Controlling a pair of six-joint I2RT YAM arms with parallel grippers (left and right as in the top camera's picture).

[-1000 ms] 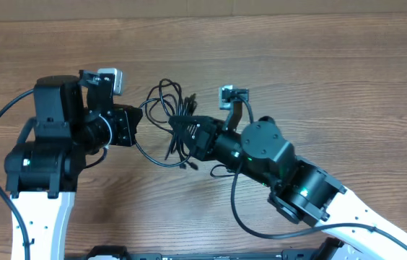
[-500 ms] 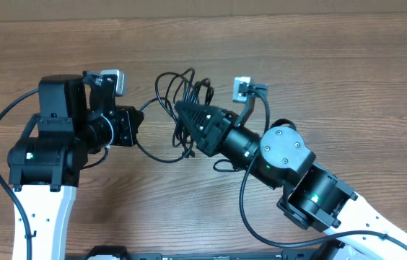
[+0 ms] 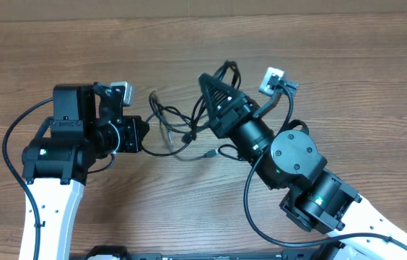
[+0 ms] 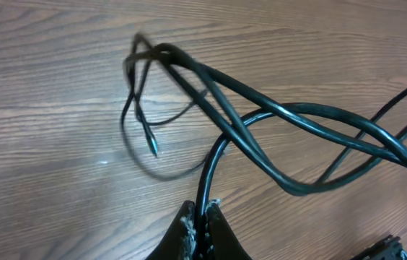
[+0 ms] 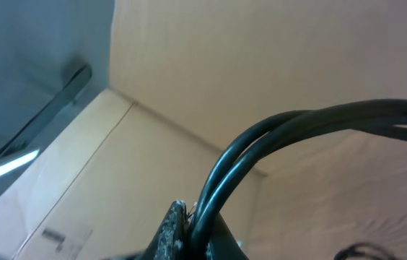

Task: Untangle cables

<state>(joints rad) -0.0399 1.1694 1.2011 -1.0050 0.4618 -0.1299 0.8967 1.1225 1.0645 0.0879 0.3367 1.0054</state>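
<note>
Brown wood table (image 3: 348, 72) lay under both my arms. At the middle left of the overhead view, my left gripper (image 3: 146, 135) was pinched shut on one black strand of the cables (image 3: 178, 123). The cables hung and lay in loose loops in the middle, between my two grippers, with one small plug end (image 4: 151, 149) near the wood. Just right of the middle, near the top, my right gripper (image 3: 211, 83) was squeezed shut on two strands.
</note>
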